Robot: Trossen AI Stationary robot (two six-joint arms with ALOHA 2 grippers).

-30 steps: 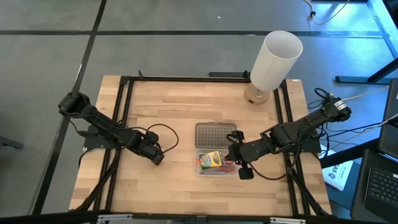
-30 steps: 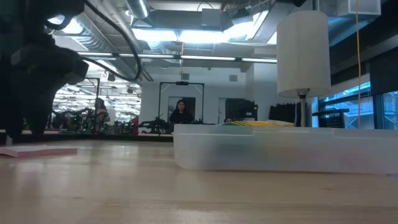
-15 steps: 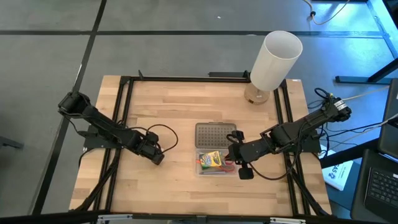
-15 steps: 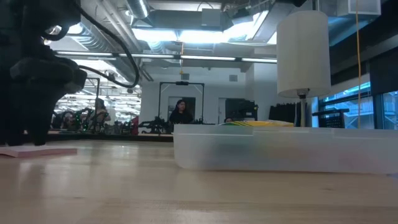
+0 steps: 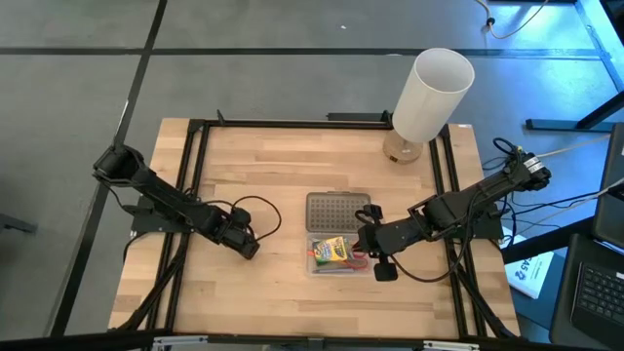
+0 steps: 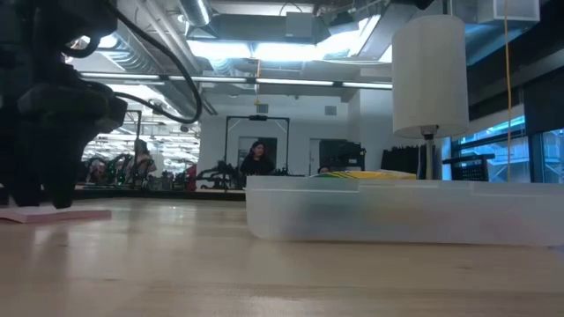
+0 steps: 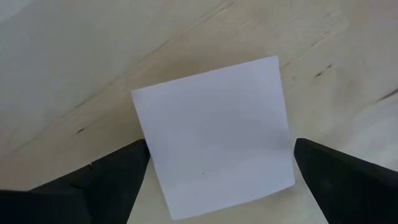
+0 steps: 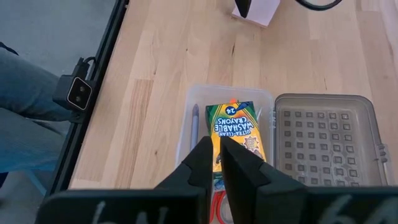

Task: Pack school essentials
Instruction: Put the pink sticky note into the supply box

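Straddling pink pad (image 7: pixel 214 134) edges: left fingers (image 7: pixel 118 177) apart | right fingers (image 8: pixel 239 163) together above crayon box (image 8: pixel 235 134)

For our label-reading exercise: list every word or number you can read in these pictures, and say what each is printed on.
"24" on the crayon box.
"ULTRA-CLEAN WASHABLE CRAYONS" on the same crayon box, which lies in the clear box.
Smaller print lower on the crayon box is blurred.
The pink pad shows no writing.

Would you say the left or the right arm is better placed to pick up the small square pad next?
The left. Its gripper is open and straddles the square pad on the table, one finger on each side. The right gripper is shut and hovers over the clear box holding the crayon box.
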